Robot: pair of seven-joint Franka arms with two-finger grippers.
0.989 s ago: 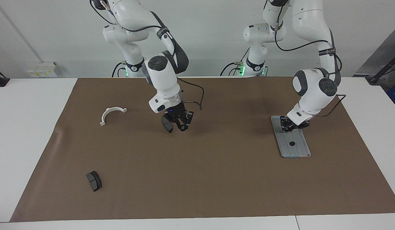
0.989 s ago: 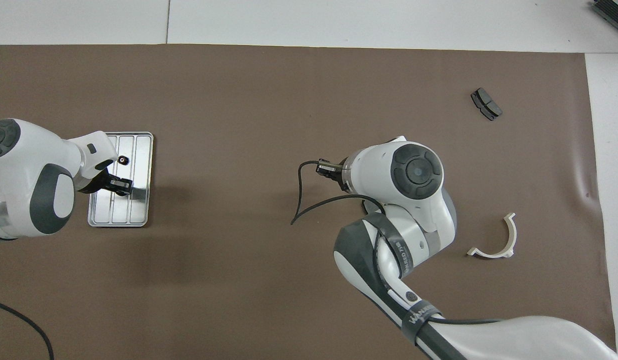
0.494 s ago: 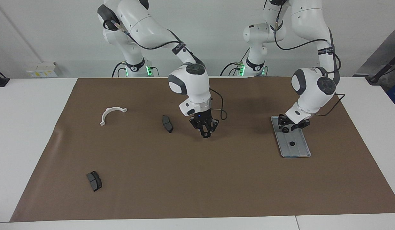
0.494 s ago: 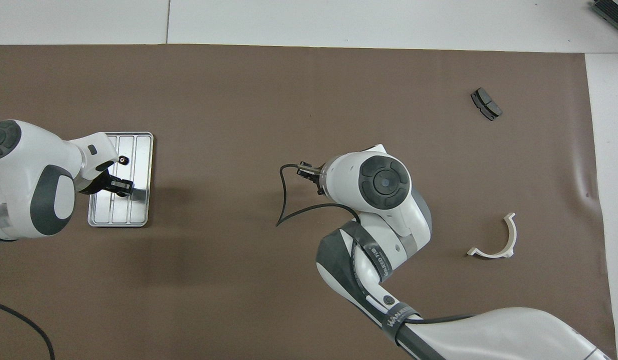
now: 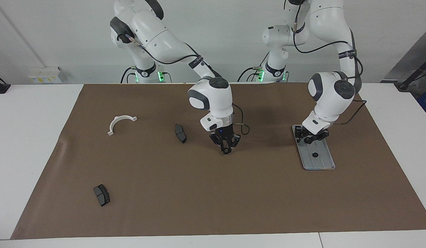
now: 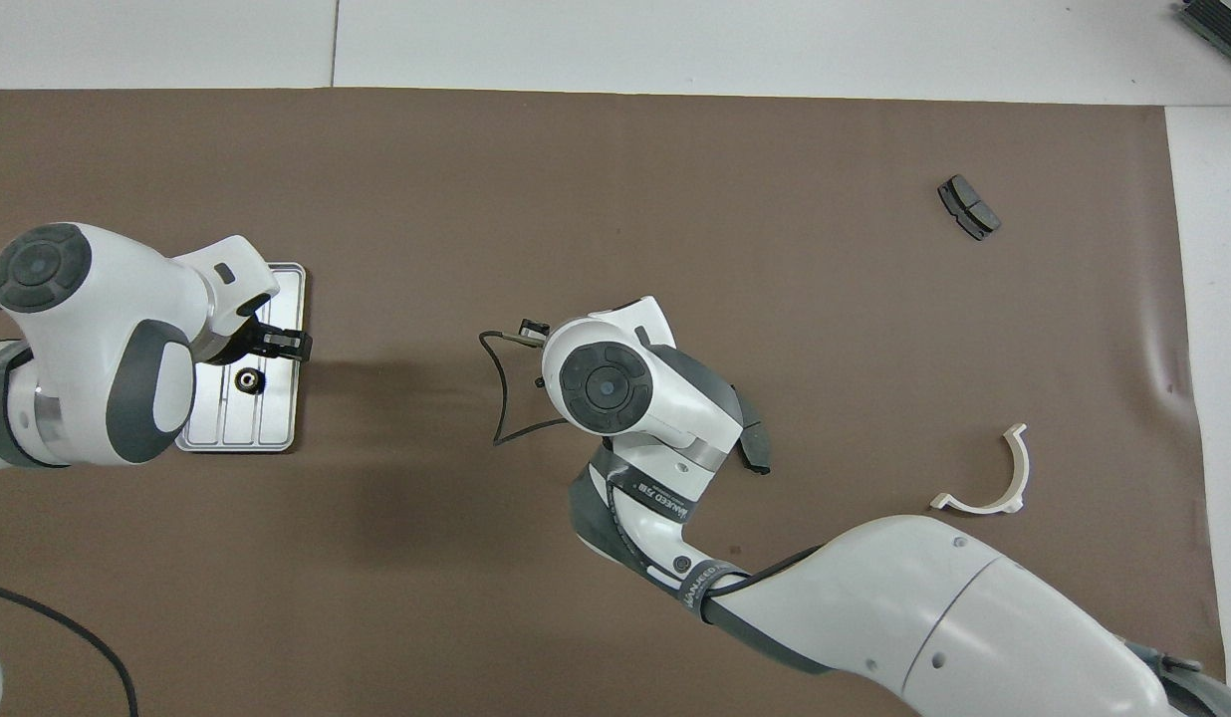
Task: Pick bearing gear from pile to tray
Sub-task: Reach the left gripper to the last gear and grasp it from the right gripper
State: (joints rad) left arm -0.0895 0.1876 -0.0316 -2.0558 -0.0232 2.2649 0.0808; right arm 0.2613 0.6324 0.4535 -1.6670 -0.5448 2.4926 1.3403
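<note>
The right gripper (image 5: 226, 148) is being carried from the brake pad (image 5: 180, 133) toward the tray (image 5: 325, 162), with a tiny black ring-like bearing gear (image 5: 226, 151) seemingly being pinched, well apart from the tray. The left gripper (image 5: 311, 136) is being held over the tray, so a clash, or a slipped gear, is being risked.

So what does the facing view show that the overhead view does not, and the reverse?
Only the facing view shows the right gripper, over the mat; from above, the right arm hides it. Only the overhead view shows a dark object at its upper edge. Both show the tray, the gear in it, the left gripper over the tray, and the white bracket.
</note>
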